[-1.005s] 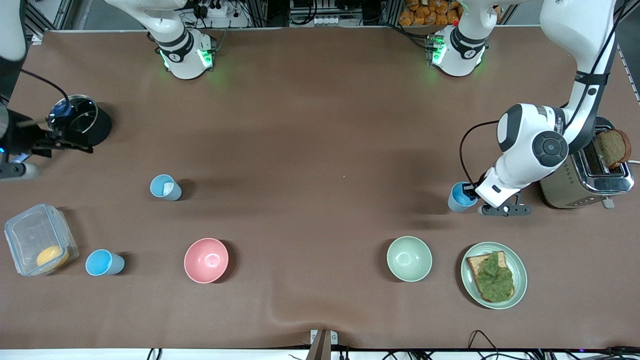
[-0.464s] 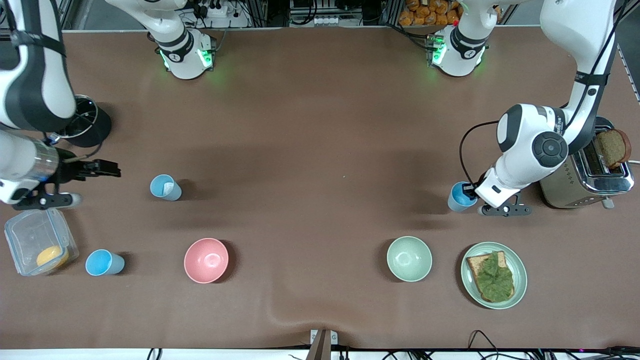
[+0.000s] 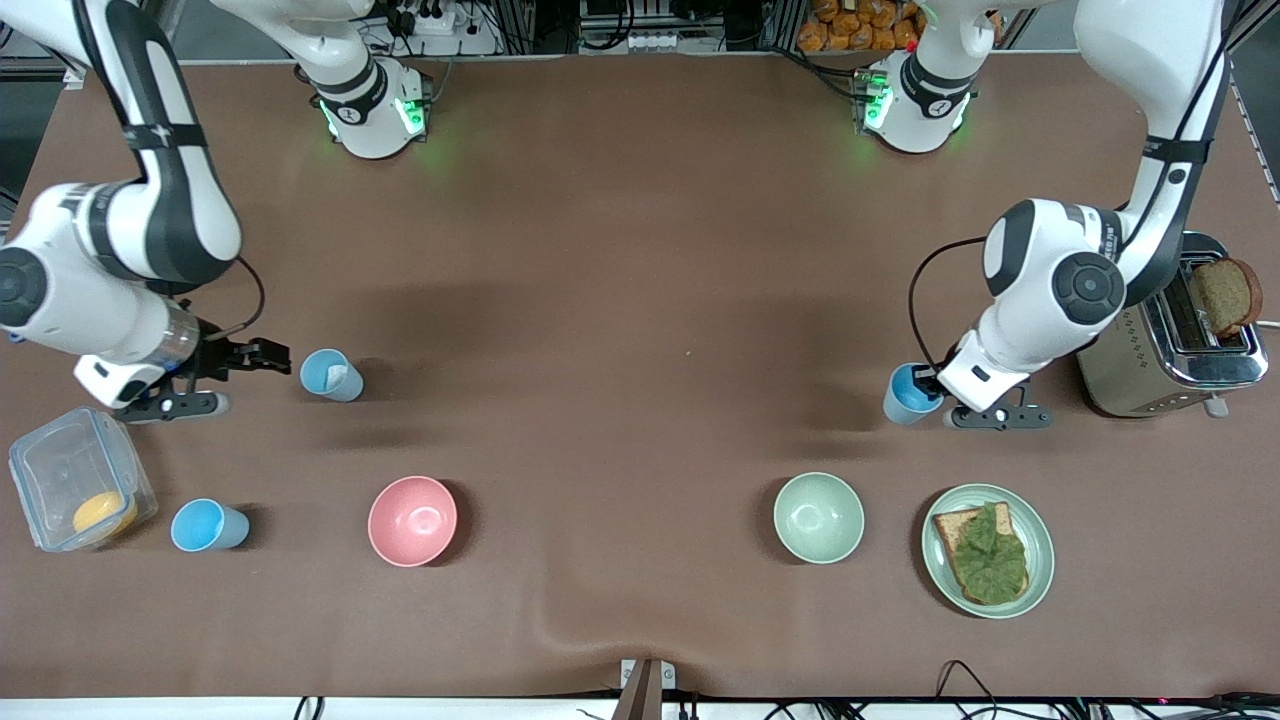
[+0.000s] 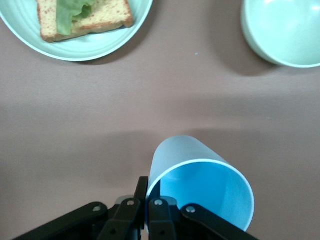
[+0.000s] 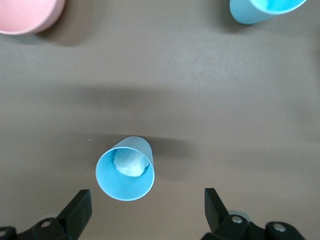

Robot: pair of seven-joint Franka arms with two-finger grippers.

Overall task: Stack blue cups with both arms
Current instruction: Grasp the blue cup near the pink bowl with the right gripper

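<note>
My left gripper [image 3: 935,386] is shut on the rim of a blue cup [image 3: 905,394], beside the toaster. In the left wrist view the fingers [image 4: 142,192] pinch the wall of this cup [image 4: 200,182]. My right gripper [image 3: 268,357] is open, well above the table, just beside the blue cup with the white patch inside [image 3: 330,375], on the side toward the right arm's end. In the right wrist view that cup [image 5: 125,168] stands just ahead of the spread fingers [image 5: 77,210]. A third blue cup [image 3: 206,526] stands nearer the front camera, also seen in the right wrist view [image 5: 265,10].
A pink bowl [image 3: 412,520] and a pale green bowl [image 3: 818,517] stand near the front. A plate with lettuce toast [image 3: 1040,560] lies beside the green bowl. A toaster with bread [image 3: 1170,345] stands at the left arm's end. A clear box [image 3: 60,470] stands beside the third cup.
My right arm has swung in from the table's end, and its open gripper has come up to the patched cup. My left gripper has shifted slightly toward the table's middle with its cup.
</note>
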